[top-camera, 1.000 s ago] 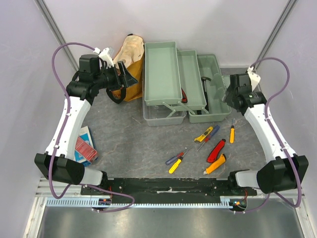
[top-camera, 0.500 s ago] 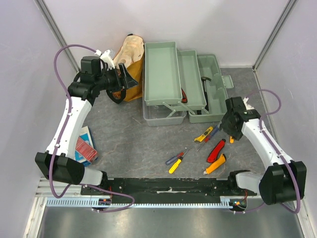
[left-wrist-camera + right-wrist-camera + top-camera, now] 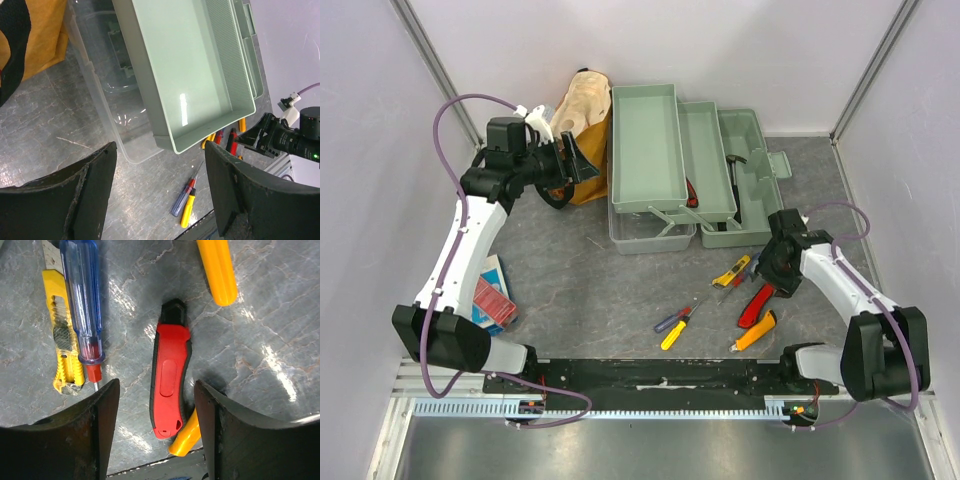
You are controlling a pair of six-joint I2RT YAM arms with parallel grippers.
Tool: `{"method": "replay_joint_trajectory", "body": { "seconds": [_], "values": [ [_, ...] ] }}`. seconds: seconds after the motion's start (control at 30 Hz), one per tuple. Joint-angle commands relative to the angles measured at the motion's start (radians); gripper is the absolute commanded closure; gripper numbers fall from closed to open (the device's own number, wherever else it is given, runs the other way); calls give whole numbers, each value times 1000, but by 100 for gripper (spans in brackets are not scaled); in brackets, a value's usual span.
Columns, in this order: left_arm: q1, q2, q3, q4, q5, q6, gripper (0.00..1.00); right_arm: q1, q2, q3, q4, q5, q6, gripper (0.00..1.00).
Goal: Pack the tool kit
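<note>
shifted since a second ago from beside the open toolbox at the table's far side, down and nearward: right gripper, jaws wide and empty, poised over the red knife. shown by right wrist only: knife framed between the jaws; by top view only: booklet near the left arm's base. left gripper raised, jaws wide, empty, aimed at the fold-out tray.

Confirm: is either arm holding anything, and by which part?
Nothing is held. Left jaws stand open in the air near the toolbox; right jaws stand open over the red knife, not closed on it.
</note>
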Motion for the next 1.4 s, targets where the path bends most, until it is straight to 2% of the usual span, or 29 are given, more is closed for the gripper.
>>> {"method": "replay_joint_trajectory", "body": {
  "seconds": [0.0,0.4,0.63,0.73,0.87,1.0,1.2,1.37],
  "values": [
    [-1,-27,-6,34,7,-2,23,-3,40,-19,65,-31,-9,32],
    [-1,-36,-5,30,1,-2,23,-3,79,-94,129,-15,-4,30],
    [1,-44,10,30,-9,-7,23,-3,83,-146,218,-11,-6,37],
    [1,-47,12,30,-9,-8,23,-3,97,-157,243,-11,-8,46],
    [1,-48,12,30,-10,-8,23,-3,86,-152,246,-3,-5,66],
    [1,-51,12,32,-16,-7,23,-3,48,-128,243,11,-18,81],
    [-1,-42,24,29,-28,2,23,-3,-56,-68,232,12,-26,91],
    [1,-25,50,27,-33,2,23,-3,-141,23,168,93,-20,98]
  ]
}}
